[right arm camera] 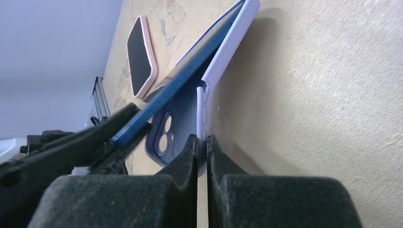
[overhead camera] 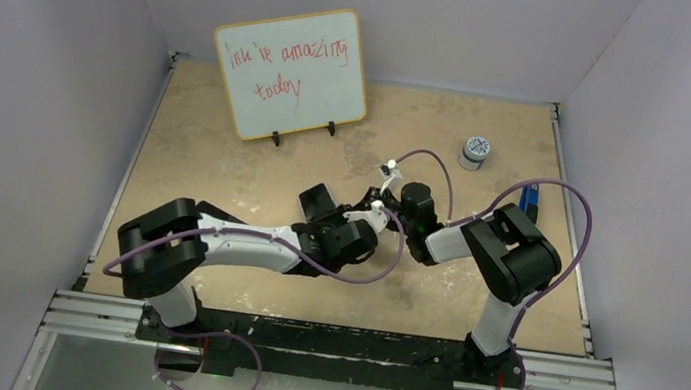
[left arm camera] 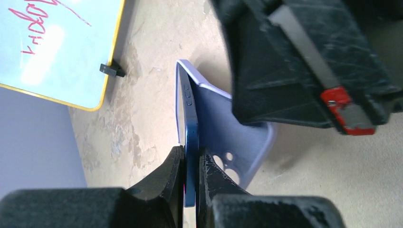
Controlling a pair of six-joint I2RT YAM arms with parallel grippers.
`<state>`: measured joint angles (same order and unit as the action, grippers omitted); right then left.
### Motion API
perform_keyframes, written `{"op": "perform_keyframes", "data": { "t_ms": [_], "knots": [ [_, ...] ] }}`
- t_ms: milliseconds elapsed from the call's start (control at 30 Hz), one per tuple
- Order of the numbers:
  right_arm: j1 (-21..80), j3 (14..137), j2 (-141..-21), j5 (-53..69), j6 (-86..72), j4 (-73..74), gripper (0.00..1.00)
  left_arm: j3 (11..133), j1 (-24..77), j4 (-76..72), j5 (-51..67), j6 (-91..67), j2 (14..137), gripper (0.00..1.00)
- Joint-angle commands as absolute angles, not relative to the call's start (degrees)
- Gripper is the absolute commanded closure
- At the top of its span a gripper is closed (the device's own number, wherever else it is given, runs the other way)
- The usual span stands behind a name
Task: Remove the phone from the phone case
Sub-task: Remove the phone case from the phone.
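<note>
A blue phone (left arm camera: 191,142) is partly peeled out of a lavender case (left arm camera: 228,137). My left gripper (left arm camera: 191,164) is shut on the phone's free end. My right gripper (right arm camera: 202,145) is shut on the case's side wall (right arm camera: 205,111). In the right wrist view the phone (right arm camera: 176,88) angles away from the case at the camera-hole end and still sits in it at the far end. In the top view both grippers (overhead camera: 373,221) meet at the table's middle, hiding the phone and case.
A second phone in a pink case (right arm camera: 140,54) lies flat on the table, also seen as a dark slab (overhead camera: 317,201). A whiteboard (overhead camera: 292,72) stands at the back. A small round tin (overhead camera: 474,151) and a blue object (overhead camera: 529,197) lie at the right.
</note>
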<state>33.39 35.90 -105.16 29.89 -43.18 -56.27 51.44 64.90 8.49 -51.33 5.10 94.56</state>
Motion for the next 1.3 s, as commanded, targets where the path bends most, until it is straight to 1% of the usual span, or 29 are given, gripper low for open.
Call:
{"op": "perform_keyframes", "data": {
  "t_ms": [0, 267, 533, 767, 1000, 1267],
  "knots": [
    [33.58, 35.95, -103.58, 30.7, -42.33, -54.38, 1.0, 51.28, 65.49, 9.04, -48.79, 1.77, 85.65, 1.0],
    [33.57, 36.06, -103.45, 27.53, -40.55, -52.36, 1.0, 45.54, 65.83, 5.33, -42.24, 1.7, 73.79, 1.0],
    [32.54, 35.84, -101.2, 22.57, -36.97, -48.03, 1.0, 41.34, 65.83, 3.74, -42.74, 1.52, 65.08, 1.0],
    [27.21, 32.78, -96.68, 17.1, -36.21, -45.9, 1.0, 35.87, 65.83, -1.51, -42.37, 3.12, 55.07, 1.0],
    [20.56, 28.33, -90.9, 8.79, -38.71, -43.6, 1.0, 33.76, 65.83, -5.36, -41.93, 5.18, 56.43, 1.0],
    [17.05, 27.59, -88.3, 3.06, -39.9, -39.31, 1.0, 33.12, 65.83, -7.0, -41.84, 6.5, 58.44, 1.0]
  ]
}}
